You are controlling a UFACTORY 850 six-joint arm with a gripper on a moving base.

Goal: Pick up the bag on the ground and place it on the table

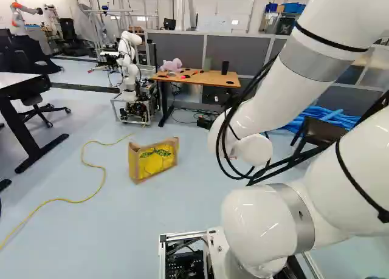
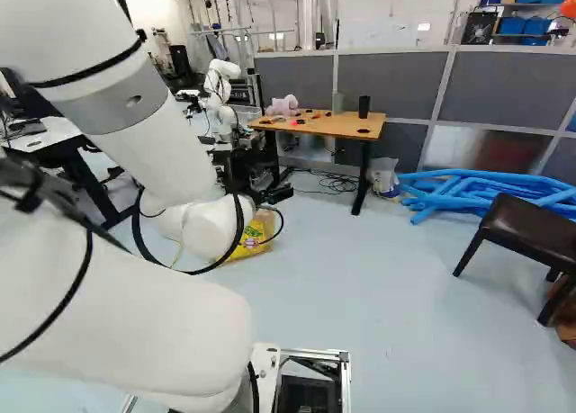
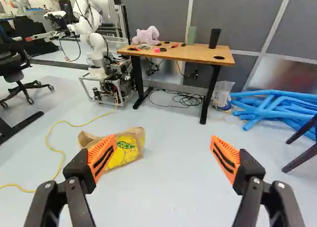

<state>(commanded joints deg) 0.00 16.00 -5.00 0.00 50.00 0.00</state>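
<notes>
Orange-padded black two-fingered gripper stands spread wide; ahead, at its eleven o'clock, a yellow-fronted brown paper bag rests on the pale blue floor; beyond, toward twelve, stands a wooden-topped, black-legged table.

Robotics lab: another robot w/ cart, cluttered bench, grey partitions.

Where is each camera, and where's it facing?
Left base view: behind the white arm, leftward, facing ahead, slightly down; arm at right.
Right base view: behind, to its right, same direction; arm at left.
Wrist view: on the wrist, facing along the black gripper; open orange-padded fingers show.
Base views share the brown-and-yellow bag and wooden table.
</notes>
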